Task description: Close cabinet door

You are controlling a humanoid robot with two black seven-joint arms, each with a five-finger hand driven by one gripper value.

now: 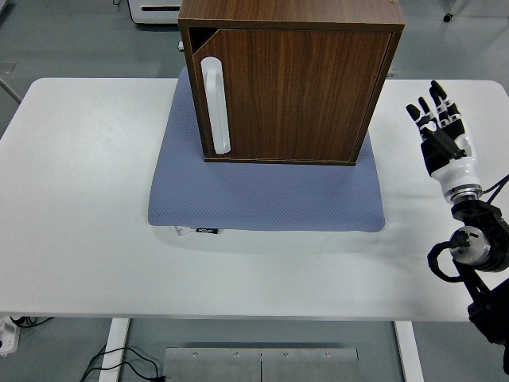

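A dark wooden cabinet (290, 79) stands on a blue-grey mat (266, 195) at the table's back middle. Its door (298, 95) lies nearly flush with the front, with a small gap at the top left corner. A white vertical handle (216, 106) sits on the door's left side. My right hand (439, 127) is raised at the right of the table, fingers spread and pointing level toward the table's back, holding nothing. It is well to the right of the cabinet and apart from it. The left arm does not show.
The white table (79, 207) spreads wide to the left and in front of the mat. My right forearm and its cables (469, 247) hang over the table's right front edge. A white appliance (155, 9) stands on the floor behind.
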